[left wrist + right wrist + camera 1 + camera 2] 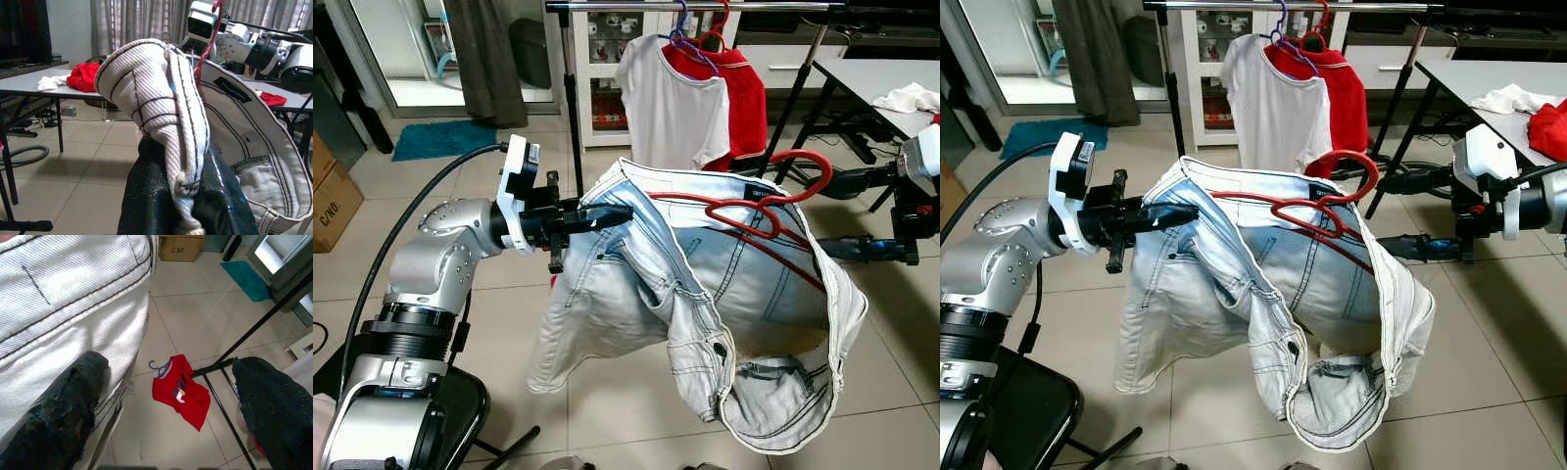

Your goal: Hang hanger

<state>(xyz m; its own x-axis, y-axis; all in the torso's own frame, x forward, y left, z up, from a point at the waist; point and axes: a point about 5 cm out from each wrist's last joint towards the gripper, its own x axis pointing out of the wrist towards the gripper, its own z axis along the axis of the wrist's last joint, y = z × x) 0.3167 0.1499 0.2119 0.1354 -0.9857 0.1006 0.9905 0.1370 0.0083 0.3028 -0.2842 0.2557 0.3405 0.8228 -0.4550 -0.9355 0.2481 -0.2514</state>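
Denim is bunching in front of you: the pale jeans (705, 294) are draped over a red hanger (773, 201) and you are holding them up with your left gripper alone, below and in front of the clothes rail (695, 7), where a white shirt (671, 108) and a red shirt (739, 93) are already hanging. Your left gripper (607, 215) is pinching the waistband, its fingers pressed together on the cloth. Your right gripper (847, 215) is standing spread, one finger beside the hanger's hook and the other lower by the denim, so it is holding up nothing. That is looking like the weak point: if you are lifting toward the rail with that side loose, the hook could be tipping away and the jeans sliding down to the tiled floor (460, 186), where a red garment (181, 391) is already lying. The hanging leg could also be snagging the rail's stand as you are closing in
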